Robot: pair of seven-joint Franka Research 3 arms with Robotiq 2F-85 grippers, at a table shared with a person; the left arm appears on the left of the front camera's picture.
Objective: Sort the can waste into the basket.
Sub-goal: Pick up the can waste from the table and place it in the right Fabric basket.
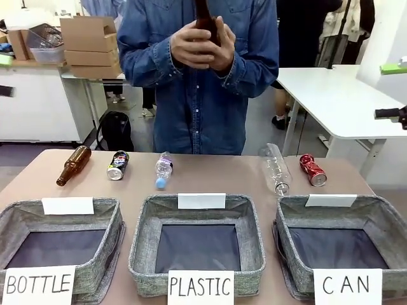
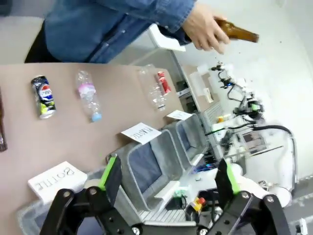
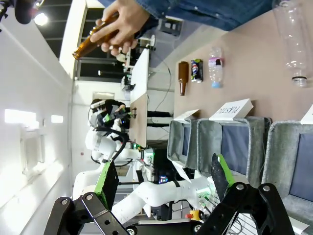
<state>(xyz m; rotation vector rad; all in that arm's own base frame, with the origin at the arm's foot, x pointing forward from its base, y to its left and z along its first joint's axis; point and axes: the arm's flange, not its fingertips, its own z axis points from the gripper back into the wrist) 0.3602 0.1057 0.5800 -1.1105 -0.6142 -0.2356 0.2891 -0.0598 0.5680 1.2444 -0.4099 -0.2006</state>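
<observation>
A dented red can [image 1: 313,170] lies at the table's far right, just behind the grey basket [image 1: 384,215] signed "CAN". A dark can [image 1: 117,165] with multicoloured print lies at the far left, between a brown bottle and a small clear bottle. My left gripper [image 2: 168,170] is open with nothing between its fingers, well back from the baskets; beyond it lie the dark can [image 2: 43,96] and the red can [image 2: 163,82]. Nothing sits between the open fingers of my right gripper [image 3: 164,171] either, and the dark can [image 3: 196,70] lies far off.
The person at the far side holds a brown bottle [image 1: 205,25] in both hands above the table. A brown bottle [image 1: 73,165] and two clear plastic bottles [image 1: 163,170] [image 1: 275,168] lie in the row. Baskets signed "BOTTLE" [image 1: 13,213] and "PLASTIC" [image 1: 145,219] stand left and centre.
</observation>
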